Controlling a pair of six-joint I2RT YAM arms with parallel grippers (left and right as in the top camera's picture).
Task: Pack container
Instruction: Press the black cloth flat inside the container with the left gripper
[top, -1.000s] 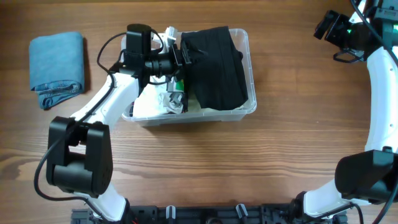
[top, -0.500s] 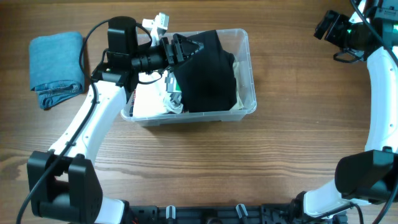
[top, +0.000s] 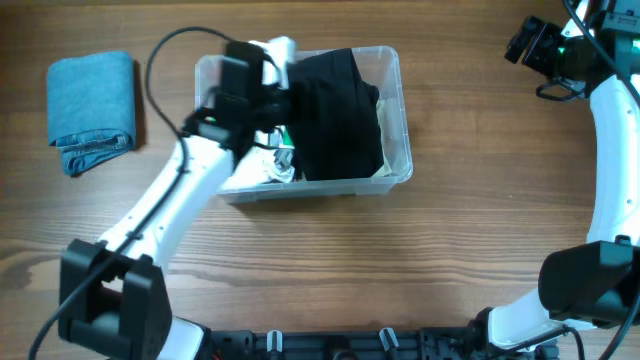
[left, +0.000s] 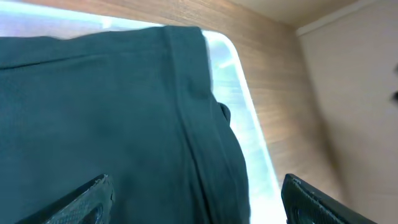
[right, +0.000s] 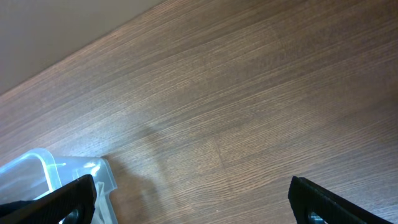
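Hovering low over the black garment with the left gripper spread wide, pinching nothing. Looking into the container, mid-table toward the far edge: garment filling the right half, white bits and something green crammed on the left.

Could snag a fold on 1 finger when pulling away and drag the garment back over the rim. Could also shove the light clear bin sideways by pressing off-centre. Worth watching that dark cloth right up against the rim, likely to spring up.

Over to the far left, well apart from the bin: 1 folded blue cloth on the table, not yet packed. Between gripper and cloth, only the bin's left wall to clear.

Parked far right, the right gripper: fingers wide apart, holding nothing.
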